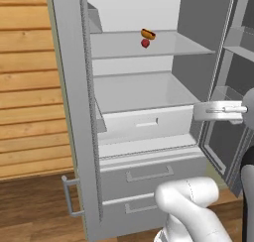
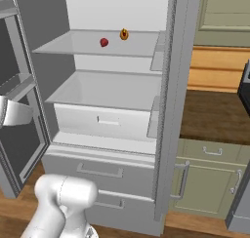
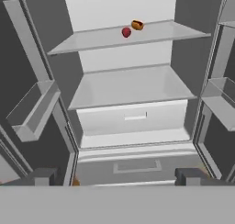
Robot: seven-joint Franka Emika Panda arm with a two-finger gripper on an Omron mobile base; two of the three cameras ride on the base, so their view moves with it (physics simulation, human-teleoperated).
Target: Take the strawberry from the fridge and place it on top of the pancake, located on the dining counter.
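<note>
The gripper (image 3: 117,177) sat nearest the hand camera, its two dark fingertips (image 3: 43,176) wide apart at the bottom of the view, with nothing between them. In the left base view the gripper (image 1: 225,109) hung at the right edge, level with the front of the inner drawer (image 1: 141,122), just beside the open right door (image 1: 233,87).

Beyond it the fridge (image 3: 128,126) stood with both upper doors swung open. Inside were two pale shelves, the white inner drawer under the lower one, and two grey drawer fronts (image 1: 149,174) with bar handles below.

The strawberry (image 3: 126,32) lay on the upper shelf (image 3: 156,35), near the middle and a little toward the front. It was well apart from the gripper, higher up and deeper in. The hot dog (image 3: 137,25) lay just beside it, a little farther back; I could not tell whether the two touched. The right base view showed the same pair, the strawberry (image 2: 104,42) left of the hot dog (image 2: 124,34).

The lower shelf (image 2: 107,88) held nothing that I could see. Door bins (image 3: 34,110) hung on the inside of the left door.
</note>
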